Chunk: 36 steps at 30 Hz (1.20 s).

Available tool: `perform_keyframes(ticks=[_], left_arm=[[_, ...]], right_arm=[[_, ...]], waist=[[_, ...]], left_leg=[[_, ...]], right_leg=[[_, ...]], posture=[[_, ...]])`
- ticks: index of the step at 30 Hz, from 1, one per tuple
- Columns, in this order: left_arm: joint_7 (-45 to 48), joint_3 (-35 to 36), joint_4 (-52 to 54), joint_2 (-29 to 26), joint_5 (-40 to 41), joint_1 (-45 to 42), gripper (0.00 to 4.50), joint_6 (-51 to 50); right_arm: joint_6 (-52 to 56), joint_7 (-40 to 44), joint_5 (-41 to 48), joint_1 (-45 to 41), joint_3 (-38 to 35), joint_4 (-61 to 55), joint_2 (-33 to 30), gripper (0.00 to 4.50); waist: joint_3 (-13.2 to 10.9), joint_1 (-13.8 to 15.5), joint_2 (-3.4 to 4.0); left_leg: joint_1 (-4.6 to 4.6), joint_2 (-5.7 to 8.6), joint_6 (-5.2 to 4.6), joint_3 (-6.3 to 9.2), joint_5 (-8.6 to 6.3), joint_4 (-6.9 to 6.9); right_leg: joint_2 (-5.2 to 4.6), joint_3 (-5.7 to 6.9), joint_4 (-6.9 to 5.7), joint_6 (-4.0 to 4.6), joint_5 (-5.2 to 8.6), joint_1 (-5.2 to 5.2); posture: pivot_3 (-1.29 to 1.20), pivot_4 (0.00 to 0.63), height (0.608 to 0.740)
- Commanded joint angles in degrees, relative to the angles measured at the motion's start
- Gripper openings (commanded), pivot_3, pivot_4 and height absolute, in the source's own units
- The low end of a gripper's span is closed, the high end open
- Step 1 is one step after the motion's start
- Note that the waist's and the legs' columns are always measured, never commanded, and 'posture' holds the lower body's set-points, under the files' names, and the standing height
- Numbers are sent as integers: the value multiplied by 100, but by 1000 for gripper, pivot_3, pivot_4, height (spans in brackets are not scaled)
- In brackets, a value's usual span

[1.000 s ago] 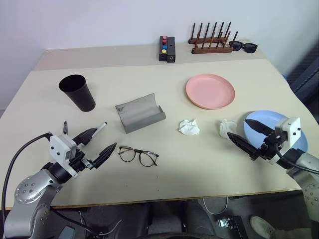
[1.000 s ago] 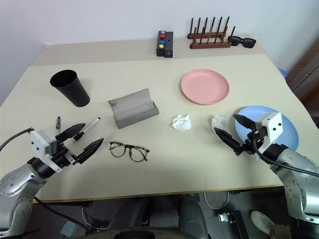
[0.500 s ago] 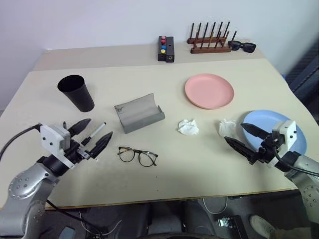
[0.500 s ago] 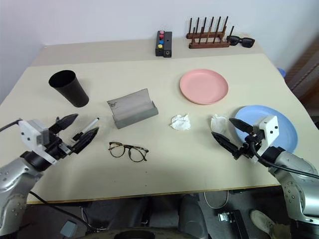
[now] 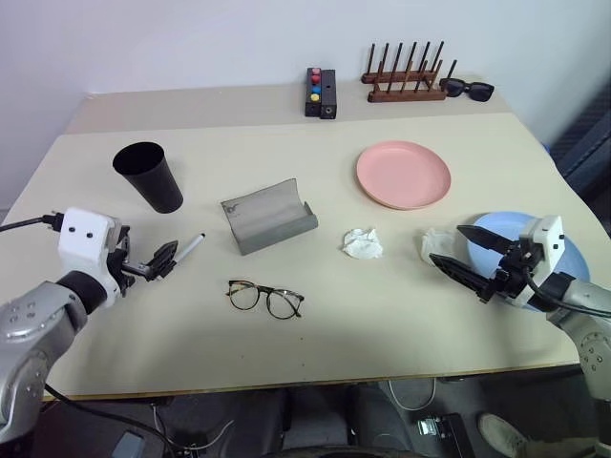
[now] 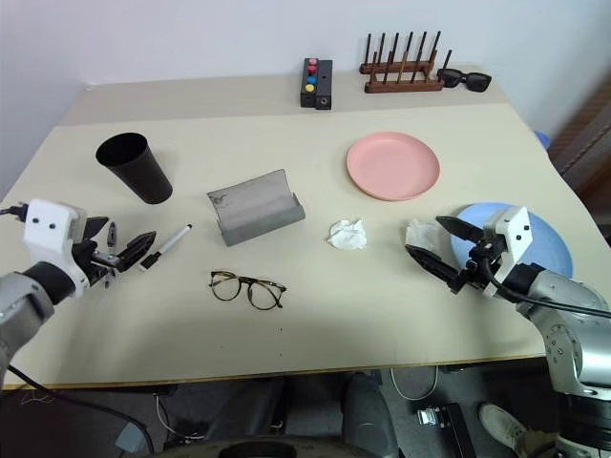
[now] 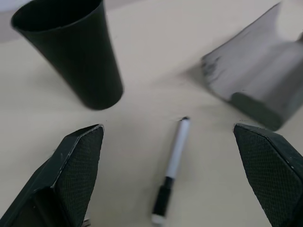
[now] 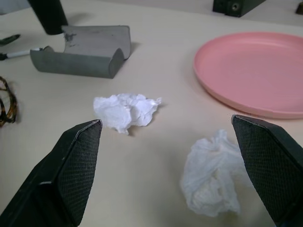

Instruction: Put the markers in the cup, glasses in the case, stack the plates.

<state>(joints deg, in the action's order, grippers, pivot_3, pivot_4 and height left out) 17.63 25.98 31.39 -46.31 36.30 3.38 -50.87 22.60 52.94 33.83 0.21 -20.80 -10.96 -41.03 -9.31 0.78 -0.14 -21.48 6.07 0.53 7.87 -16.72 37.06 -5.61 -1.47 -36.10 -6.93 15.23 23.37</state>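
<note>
The left hand (image 6: 122, 252) has drawn back from the glasses (image 6: 247, 289) toward a marker (image 7: 173, 166), fingers wide, empty.

Bright, even light falls from above; shadows under the cup (image 5: 149, 176) and case (image 5: 267, 217) are soft and short. No glare on the table (image 5: 315, 305). In the left wrist view the case (image 7: 258, 90) is blurred (the marker (image 7: 172, 168) less so).
</note>
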Motion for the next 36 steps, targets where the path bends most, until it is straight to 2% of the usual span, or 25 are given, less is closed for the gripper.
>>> perform_keyframes(ticks=[1, 5, 8, 21, 36], left_arm=[[235, -221, -231, -387, -195, -157, 4459, -261], [630, -428, -435, -461, -229, -251, 4459, -160], [864, -588, -594, -506, -354, -364, 4459, -25], [1411, -1250, -1593, -525, -861, -1114, 4459, 142], [1875, -1894, -2162, -413, -1324, -1264, 4459, 391]], right_arm=[[127, -8, 175, -182, -33, -317, -111, 4474], [503, 225, 538, -356, 120, -734, -245, 4474], [424, 772, 554, -479, 393, -745, -421, 4474], [-300, 2055, 12, -1736, 1573, 409, -310, 4474], [-920, 2389, -436, -2376, 1838, 1417, -22, 4474]], waist=[[-3, -15, 7], [-14, -13, 14], [-21, 3, 9], [-26, -7, 4], [-27, -7, 6]], left_leg=[[1, 0, 1, -1, 0, -2], [-2, -3, 3, -3, 1, -7], [-4, -3, 3, -3, 1, -4], [-6, -1, 4, -2, 2, -3], [-7, -1, 12, -1, 6, -3]], right_leg=[[1, -2, 0, 0, 0, 2], [-4, -4, 0, 1, 0, 8], [-6, -4, 2, 1, 0, 7], [-8, -1, 1, 0, -1, 9], [-8, -3, -2, 0, -1, 13]], posture=[[0, 150, 740], [0, 150, 740], [0, 150, 740], [0, 150, 740], [0, 150, 740]])
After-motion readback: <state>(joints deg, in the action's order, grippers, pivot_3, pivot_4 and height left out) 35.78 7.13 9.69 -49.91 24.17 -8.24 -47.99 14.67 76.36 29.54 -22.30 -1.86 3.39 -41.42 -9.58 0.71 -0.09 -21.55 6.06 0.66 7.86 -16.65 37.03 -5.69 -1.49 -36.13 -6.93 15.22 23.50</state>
